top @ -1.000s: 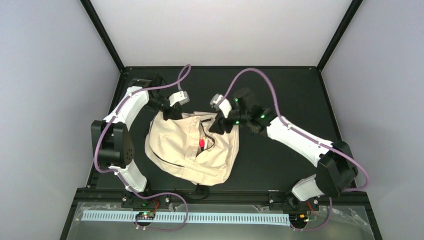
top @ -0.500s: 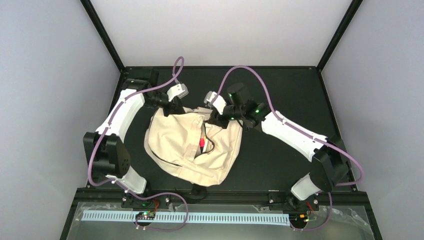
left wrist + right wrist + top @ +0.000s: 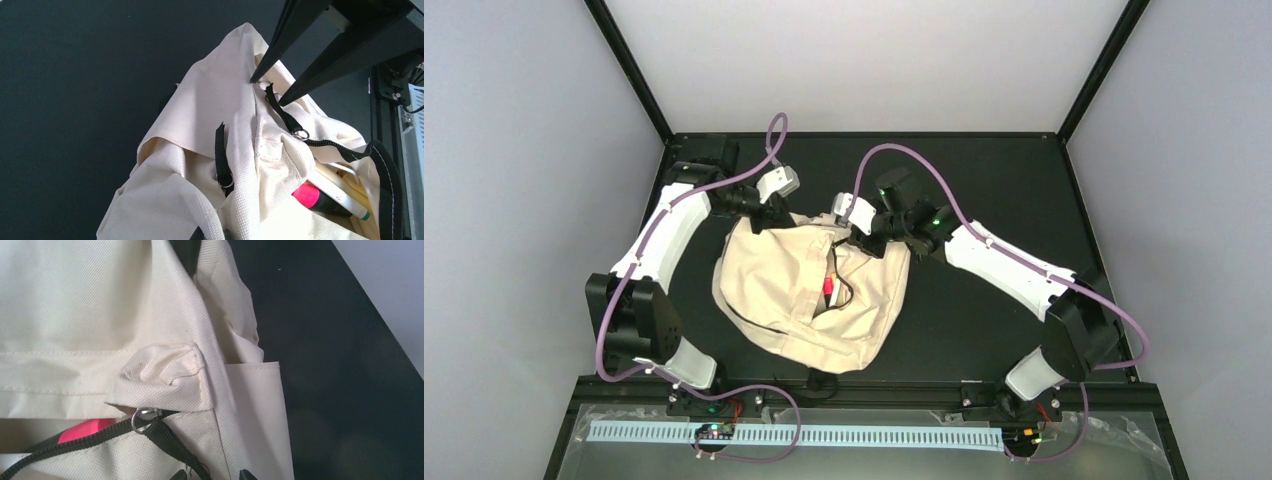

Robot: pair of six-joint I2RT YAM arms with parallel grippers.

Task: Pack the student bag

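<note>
- One student bag (image 3: 804,290) lies slumped in the middle of the dark table (image 3: 1004,170), its main zipper open.
- At its far rim the left hand (image 3: 267,91) is pressed together, pinching cream fabric.
- The right hand (image 3: 212,475) straddles a black zipper pull (image 3: 166,436); I cannot tell whether it pinches it.
- Inside shows a pink-capped marker (image 3: 306,195).

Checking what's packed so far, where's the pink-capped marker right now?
The pink-capped marker sits inside the open zipper mouth of the student bag, mid-table in the top view, beside a white pen in the left wrist view.
</note>
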